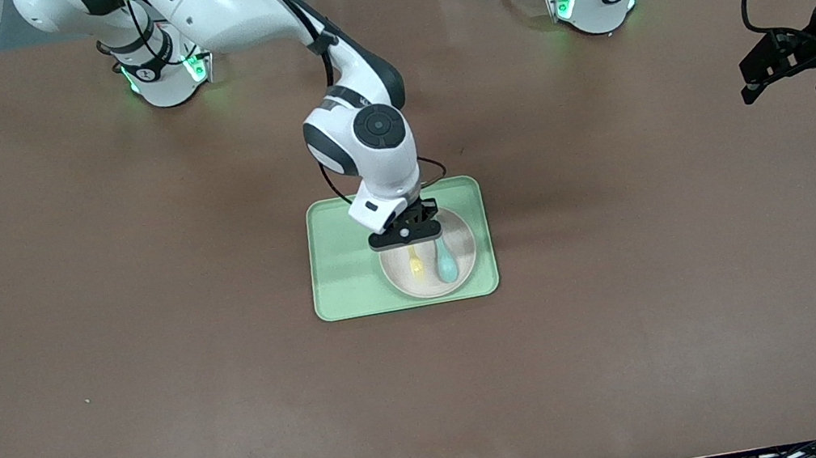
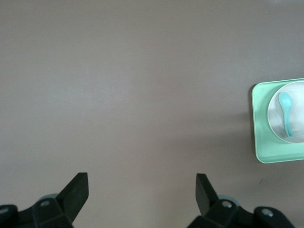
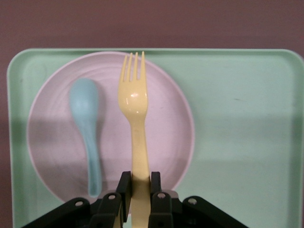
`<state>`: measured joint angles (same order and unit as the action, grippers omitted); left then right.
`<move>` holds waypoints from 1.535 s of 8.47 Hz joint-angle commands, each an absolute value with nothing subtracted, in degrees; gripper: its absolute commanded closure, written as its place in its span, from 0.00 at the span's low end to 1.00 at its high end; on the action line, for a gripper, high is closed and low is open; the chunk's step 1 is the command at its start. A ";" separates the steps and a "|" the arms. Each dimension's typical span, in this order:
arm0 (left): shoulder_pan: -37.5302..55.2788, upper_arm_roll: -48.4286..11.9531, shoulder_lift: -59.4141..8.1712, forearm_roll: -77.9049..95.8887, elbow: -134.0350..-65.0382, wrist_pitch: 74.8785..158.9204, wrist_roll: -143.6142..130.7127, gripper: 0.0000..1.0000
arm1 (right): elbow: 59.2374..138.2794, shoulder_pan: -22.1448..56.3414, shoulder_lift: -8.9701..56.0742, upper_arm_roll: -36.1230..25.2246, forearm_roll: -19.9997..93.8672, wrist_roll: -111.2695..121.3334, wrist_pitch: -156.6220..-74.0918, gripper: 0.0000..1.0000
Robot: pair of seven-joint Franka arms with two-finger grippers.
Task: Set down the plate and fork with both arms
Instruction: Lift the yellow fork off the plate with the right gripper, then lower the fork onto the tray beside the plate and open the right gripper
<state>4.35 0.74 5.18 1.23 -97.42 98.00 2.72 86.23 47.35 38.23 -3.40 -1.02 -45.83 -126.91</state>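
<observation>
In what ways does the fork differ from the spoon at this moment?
The fork is pale yellow with tines; the spoon is teal with a rounded bowl. The right gripper is shut on the fork's handle over the plate, while the spoon lies free on the plate. Both look similar in length and point the same way.

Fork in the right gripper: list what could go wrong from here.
1. The right gripper is shut on the fork at the handle's end only, over the plate. The long free end may swing or slip.
2. The teal spoon lies in the plate close beside the fork; lowering the fork could knock it.
3. The plate sits at one end of the green tray, near its rim, so a push might shift it.

The left gripper waits open over bare table.
</observation>
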 commanded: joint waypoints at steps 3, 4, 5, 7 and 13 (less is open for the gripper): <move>3.87 0.26 4.66 0.79 -96.42 98.79 2.20 0.01 | 95.88 35.97 33.48 -2.38 1.74 -44.40 -127.35 0.99; 3.95 0.26 4.66 0.79 -95.98 98.70 1.94 0.01 | 97.89 34.56 33.49 -1.76 3.93 -40.30 -128.14 0.99; 3.96 0.26 4.66 0.70 -95.98 98.70 1.93 0.01 | 100.43 34.45 33.49 -1.58 5.26 -38.69 -131.28 0.99; 3.96 0.26 4.75 0.79 -96.06 98.53 1.50 0.01 | 106.15 34.98 33.57 -0.10 5.27 -38.58 -139.45 0.99; 4.04 0.18 4.57 0.70 -95.98 98.53 0.79 0.01 | 105.39 34.03 33.14 0.44 5.27 -37.10 -137.57 0.02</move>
